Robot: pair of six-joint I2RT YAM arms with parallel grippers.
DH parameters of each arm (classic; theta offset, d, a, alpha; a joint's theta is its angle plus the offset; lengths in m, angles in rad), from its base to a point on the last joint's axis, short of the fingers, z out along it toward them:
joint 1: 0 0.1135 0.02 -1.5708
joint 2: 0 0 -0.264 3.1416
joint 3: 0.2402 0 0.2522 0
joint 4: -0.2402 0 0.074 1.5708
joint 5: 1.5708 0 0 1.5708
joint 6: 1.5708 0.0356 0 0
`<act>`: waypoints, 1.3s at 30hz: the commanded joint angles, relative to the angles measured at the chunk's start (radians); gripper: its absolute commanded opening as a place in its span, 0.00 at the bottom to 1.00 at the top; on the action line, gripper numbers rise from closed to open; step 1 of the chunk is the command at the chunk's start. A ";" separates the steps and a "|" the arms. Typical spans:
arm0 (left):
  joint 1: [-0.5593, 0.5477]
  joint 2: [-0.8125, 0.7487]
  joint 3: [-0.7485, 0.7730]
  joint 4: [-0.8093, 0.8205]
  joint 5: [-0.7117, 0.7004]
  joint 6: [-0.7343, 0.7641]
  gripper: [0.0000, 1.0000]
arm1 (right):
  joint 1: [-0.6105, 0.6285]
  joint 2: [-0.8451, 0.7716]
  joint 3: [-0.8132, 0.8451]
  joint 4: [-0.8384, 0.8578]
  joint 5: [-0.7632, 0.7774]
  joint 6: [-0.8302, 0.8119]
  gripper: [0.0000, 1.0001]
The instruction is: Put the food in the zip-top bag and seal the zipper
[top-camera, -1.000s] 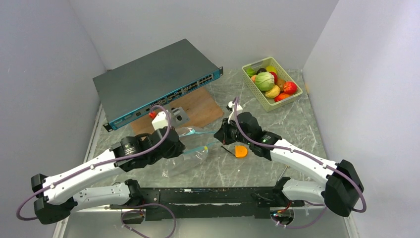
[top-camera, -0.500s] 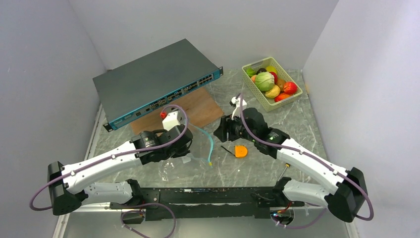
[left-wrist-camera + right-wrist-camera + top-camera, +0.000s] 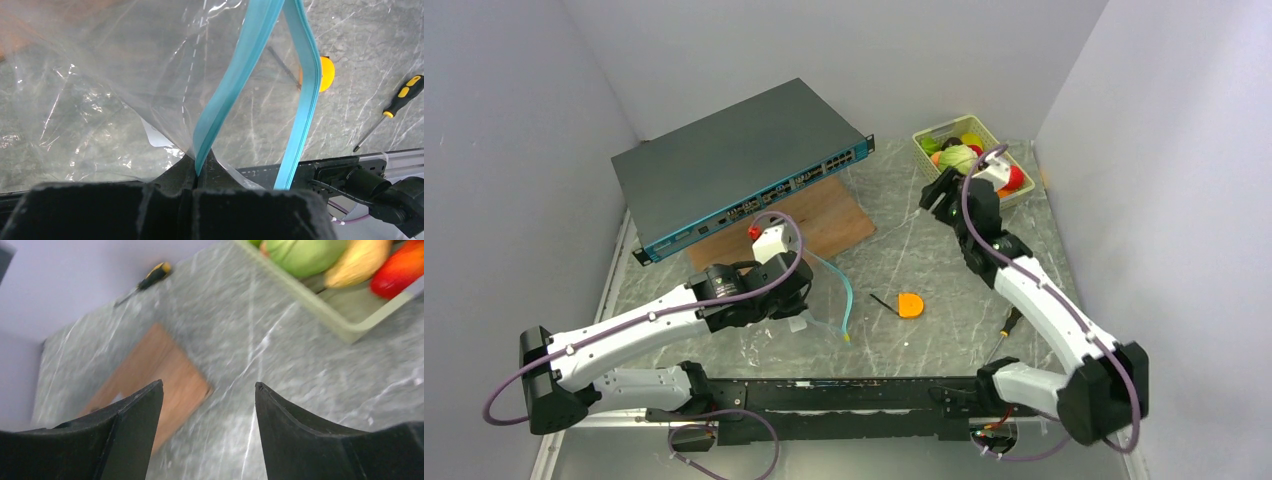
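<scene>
The clear zip-top bag (image 3: 769, 335) lies on the marble in front of my left arm, its mouth raised and spread. My left gripper (image 3: 800, 306) is shut on one lip of the teal zipper (image 3: 235, 80). The other lip (image 3: 306, 100) hangs free in a loop. The food sits in the pale green basket (image 3: 921, 148) at the back right: a green cabbage (image 3: 300, 252), a yellow piece (image 3: 357, 262) and a red one (image 3: 400, 270). My right gripper (image 3: 936, 192) hovers just left of the basket, open and with nothing between its fingers (image 3: 135, 415).
A small orange piece (image 3: 910, 304) with a thin dark stick lies between the arms. A black-and-yellow screwdriver (image 3: 1009, 325) rests near the right arm. A grey network switch (image 3: 744, 165) and a wooden board (image 3: 819, 225) fill the back left.
My right gripper opened, left the bag's mouth and swung back right to the basket. My left gripper first sank a little with the bag's lip, then held still.
</scene>
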 commanded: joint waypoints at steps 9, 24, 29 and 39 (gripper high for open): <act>0.005 0.009 0.057 0.014 0.069 0.019 0.00 | -0.391 0.390 0.246 0.264 -0.200 0.072 1.00; 0.008 -0.027 0.010 0.031 0.042 -0.045 0.00 | -0.497 0.885 0.686 0.143 -0.442 -0.062 1.00; 0.015 -0.012 0.023 0.004 0.036 -0.046 0.00 | -0.496 0.931 0.695 0.131 -0.402 -0.103 1.00; 0.039 0.059 0.072 -0.021 0.020 -0.030 0.00 | -0.461 0.973 0.683 0.114 -0.382 -0.135 1.00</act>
